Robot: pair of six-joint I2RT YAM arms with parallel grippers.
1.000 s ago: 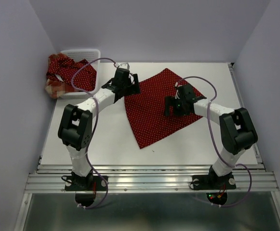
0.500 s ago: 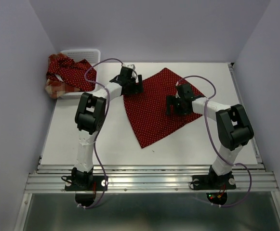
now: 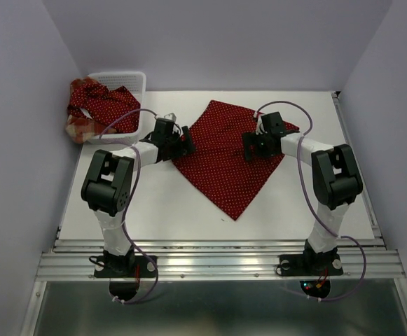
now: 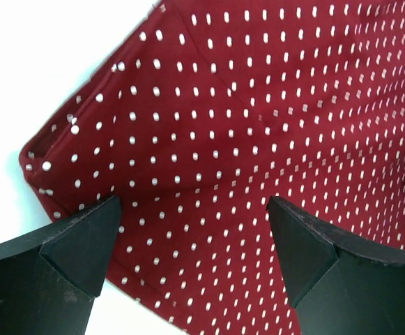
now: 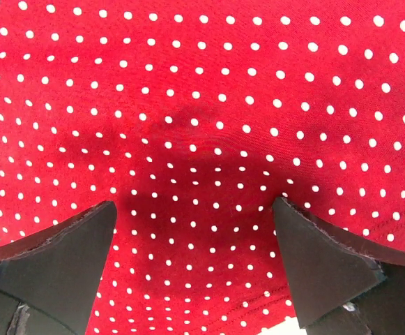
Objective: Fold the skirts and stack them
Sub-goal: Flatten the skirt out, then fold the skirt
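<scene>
Mid-surface, dotted skirt (image 3: 228,157) lies flat, diamond-wise, with one corner toward the near edge and one toward the far edge. The other two aren't out: second dotted one (image 3: 108,105) is heaped in the basket (image 3: 129,75), plaid one (image 3: 77,131) spills at its near-left corner. Left jaws are fully spread and holding nothing, low over the skirt's left corner; the wrist view shows that corner out past the left tip, with bare surface (image 4: 63,63) beside it. Right jaws are also spread and empty, over the right side of the cloth, with the hem and a sliver of surface just below the tips. Looks like the setup for the first fold: take both side corners and bring them over. To do it well, I'd shift the right jaws outward so the hem sits between the tips; right now they're mostly over mid-cloth. Come down straight. Pinching mid-cloth will bunch it, and there's already a faint pucker ahead of the right tips. Catch both layers at the hem, not just the top one. Lift low and move both arms together so the fold line stays straight. Lay it down edge to edge, let go, then press flat. Leave room beside it for the stack, clear of the basket.
</scene>
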